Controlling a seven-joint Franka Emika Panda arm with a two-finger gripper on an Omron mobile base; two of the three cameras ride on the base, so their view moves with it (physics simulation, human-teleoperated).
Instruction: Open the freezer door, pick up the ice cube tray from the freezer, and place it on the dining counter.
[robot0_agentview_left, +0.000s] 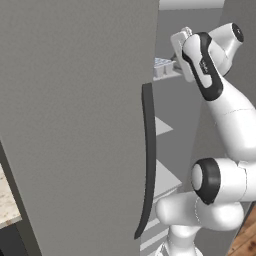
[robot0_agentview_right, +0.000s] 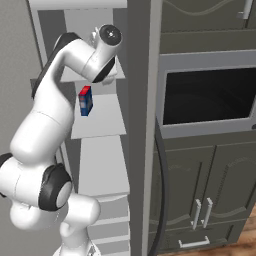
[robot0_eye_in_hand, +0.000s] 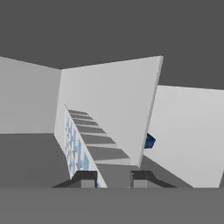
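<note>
Seen edge-on between the two dark fingertips, the ice cube tray (robot0_eye_in_hand: 76, 148) runs lengthwise away from the gripper (robot0_eye_in_hand: 113, 178), whose jaws are pinched narrowly on its near end. It sits up inside the freezer (robot0_agentview_right: 100, 125), level with an upper shelf. Beside it, the freezer door (robot0_agentview_left: 75, 125) stands open, hiding most of the tray in the left base view. A small blue carton (robot0_agentview_right: 85, 100) is on the shelf below.

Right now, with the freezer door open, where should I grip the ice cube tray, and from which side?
Grip the ice cube tray by its near end rim, coming in from the freezer's open front. It is long and narrow and runs away from the gripper, so that thin end wall fits between the jaws, which look shut on it.
</note>
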